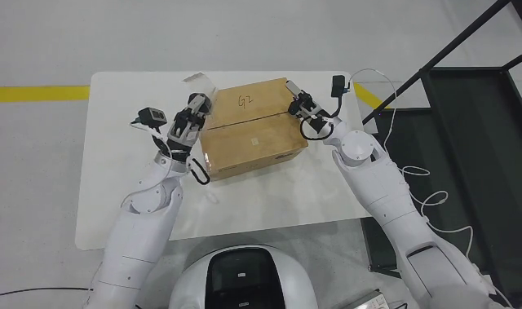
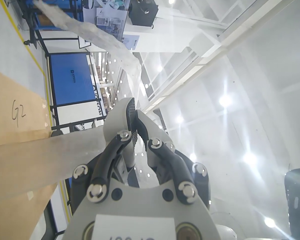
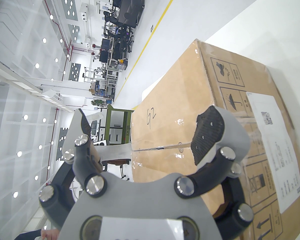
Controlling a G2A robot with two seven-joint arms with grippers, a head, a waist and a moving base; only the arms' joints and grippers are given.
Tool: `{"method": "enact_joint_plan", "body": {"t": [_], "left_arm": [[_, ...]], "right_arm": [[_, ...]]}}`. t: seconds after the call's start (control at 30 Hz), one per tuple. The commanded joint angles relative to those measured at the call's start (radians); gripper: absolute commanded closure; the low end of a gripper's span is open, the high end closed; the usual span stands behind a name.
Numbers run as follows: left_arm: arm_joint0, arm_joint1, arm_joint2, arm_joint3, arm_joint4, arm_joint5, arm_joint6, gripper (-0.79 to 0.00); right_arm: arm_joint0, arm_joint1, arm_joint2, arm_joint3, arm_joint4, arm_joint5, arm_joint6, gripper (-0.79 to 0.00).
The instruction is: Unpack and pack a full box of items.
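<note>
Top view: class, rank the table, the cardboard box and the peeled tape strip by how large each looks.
1. table
2. cardboard box
3. tape strip, clearly the smallest

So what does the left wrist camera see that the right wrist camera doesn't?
Left wrist view: the left gripper shut on a strip of clear tape that lifts up off the box. Right wrist view: the right gripper, open at the box's other end, and the box side with the white label. Shared: the brown box top with its handwritten mark, and a pale strip leaving the seam, probably that same tape.
</note>
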Motion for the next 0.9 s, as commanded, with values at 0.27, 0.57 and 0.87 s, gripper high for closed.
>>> {"method": "enact_joint_plan", "body": {"t": [0.27,0.57,0.87], "left_arm": [[-0.053,-0.012,0.035,0.069,0.012,-0.003,-0.020,0.000],[-0.052,-0.011,0.033,0.067,0.013,-0.004,-0.034,0.000],[-0.045,-0.010,0.027,0.055,0.019,0.005,-0.023,0.000]], "right_arm": [[0.000,0.000,0.000,0.000,0.000,0.000,0.000,-0.785],[0.000,0.000,0.000,0.000,0.000,0.000,0.000,-0.785],[-0.025,0.000,0.020,-0.038,0.017,-0.012,-0.018,-0.785]]}}
